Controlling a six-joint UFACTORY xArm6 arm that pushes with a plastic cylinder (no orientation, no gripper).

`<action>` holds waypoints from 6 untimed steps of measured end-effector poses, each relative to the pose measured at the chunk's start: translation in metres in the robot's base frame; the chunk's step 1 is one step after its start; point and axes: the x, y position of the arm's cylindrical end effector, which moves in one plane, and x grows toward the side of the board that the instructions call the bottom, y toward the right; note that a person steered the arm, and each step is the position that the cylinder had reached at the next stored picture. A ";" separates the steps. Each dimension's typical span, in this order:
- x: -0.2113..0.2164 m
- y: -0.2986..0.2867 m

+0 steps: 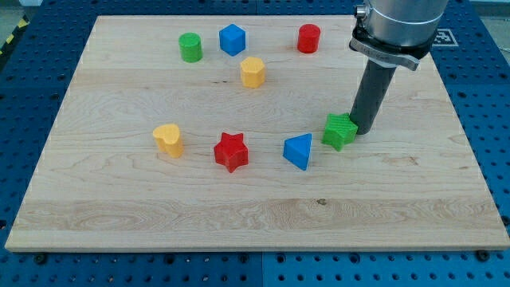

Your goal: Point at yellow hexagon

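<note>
The yellow hexagon [253,72] stands on the wooden board [119,215] in the upper middle of the view. My tip [363,128] rests on the board at the view's right, touching or nearly touching the right side of a green block [339,131]. The tip is well to the right of and below the yellow hexagon, with bare board between them.
A green cylinder [190,47], a blue block [232,39] and a red cylinder [308,37] stand along the top. A yellow heart-shaped block [168,139], a red star [231,151] and a blue triangular block [299,151] stand in a row across the middle.
</note>
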 end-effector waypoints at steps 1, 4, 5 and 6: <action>-0.006 0.002; -0.104 -0.014; -0.135 -0.040; -0.148 -0.065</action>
